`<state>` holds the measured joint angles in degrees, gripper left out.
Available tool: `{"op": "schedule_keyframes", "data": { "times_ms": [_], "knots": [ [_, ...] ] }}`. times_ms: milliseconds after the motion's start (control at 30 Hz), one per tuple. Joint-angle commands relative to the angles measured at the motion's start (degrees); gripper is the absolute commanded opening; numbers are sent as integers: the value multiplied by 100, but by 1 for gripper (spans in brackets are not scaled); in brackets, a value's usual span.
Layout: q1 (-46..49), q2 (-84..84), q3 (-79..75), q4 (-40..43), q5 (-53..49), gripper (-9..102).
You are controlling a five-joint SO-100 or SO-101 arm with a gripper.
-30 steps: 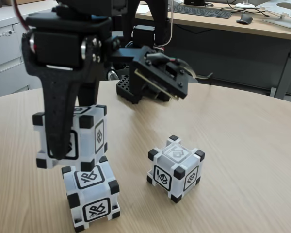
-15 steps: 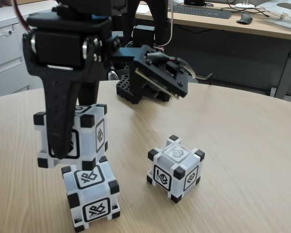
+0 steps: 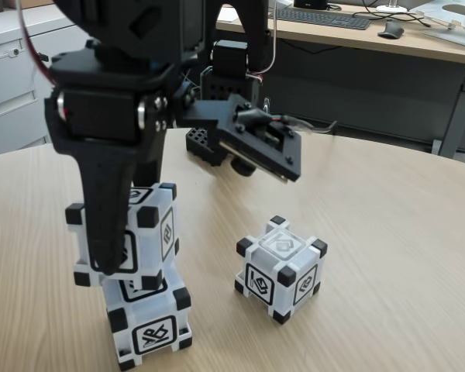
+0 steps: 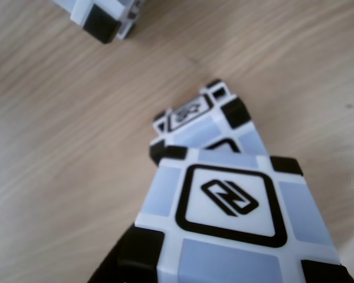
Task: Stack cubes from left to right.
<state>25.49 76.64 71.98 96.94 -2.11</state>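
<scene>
On the bottom cube [image 3: 151, 325], pincer [image 3: 108, 260] gripping upper cube [image 3: 151, 232]

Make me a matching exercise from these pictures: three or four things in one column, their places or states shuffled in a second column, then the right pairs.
Things:
1. upper cube
2. lower cube
3. single cube
4. gripper

Places or states:
A. stands alone on the table, to the right in the fixed view
B. sits on the table at the bottom of the stack
C. closed on a cube, one finger reaching down its front face
D. held on top of another cube

Pairs: 1-D, 2-B, 3-A, 4-C
</scene>
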Motion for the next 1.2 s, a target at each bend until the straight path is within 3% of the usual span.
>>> {"op": "schedule_keyframes", "data": {
  "times_ms": [0, 67, 200, 867, 1167],
  "knots": [
    [-220, 53, -299, -53, 0, 0],
    [-237, 53, -299, -53, 9, 3],
    [-237, 62, -264, -53, -70, 24],
    [-246, 149, -220, 35, -448, 39],
    [-879, 167, -211, 53, -448, 41]
  ]
}}
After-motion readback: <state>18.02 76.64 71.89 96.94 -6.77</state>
